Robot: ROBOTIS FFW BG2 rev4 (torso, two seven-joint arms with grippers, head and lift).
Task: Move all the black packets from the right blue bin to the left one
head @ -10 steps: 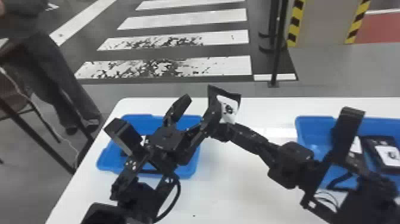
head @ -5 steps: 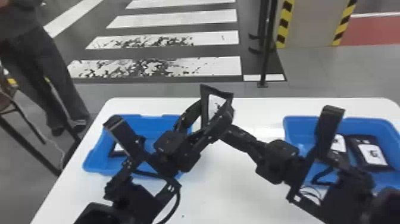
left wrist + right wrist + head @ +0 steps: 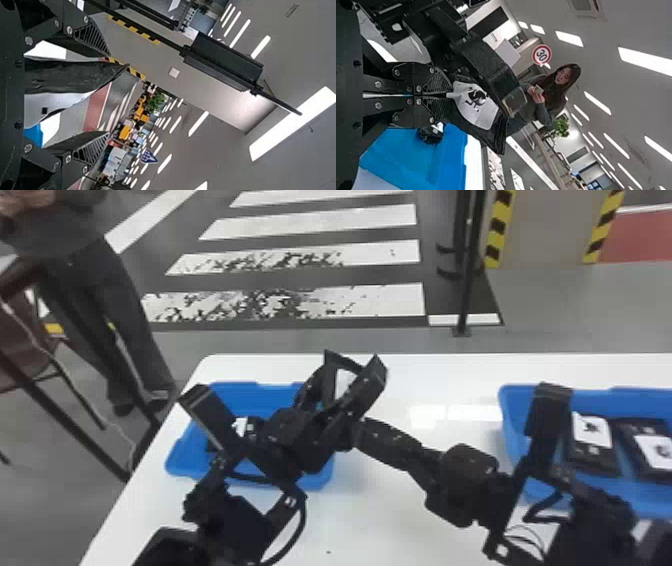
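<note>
- Clock positions: head view, 12 o'clock pointing away from the robot, origin at the held packet.
- Right gripper: fingers clamped on one end of the held packet, leaving the labelled body free. Probable purpose: present a free end for transfer.
- Left gripper: fingers spread, one on either side of the packet — a receiving posture, by judgement. Right should release only after left has closed.
- Packet location: raised above the table, between the bins. The left blue bin lies at 8 o'clock; the right blue bin, between 3 and 4. Handing over here likely spares the right arm the full crossing.
- Right bin contents: two labelled packets, side by side, presumably awaiting transfer.
- Left bin contents: a black packet, partly masked by the left arm; total count cannot be told.
- Obscured: right fingertips in the head view, behind the left gripper; the right bin's near side, behind the right arm — its 3 o'clock end is cut off.
</note>
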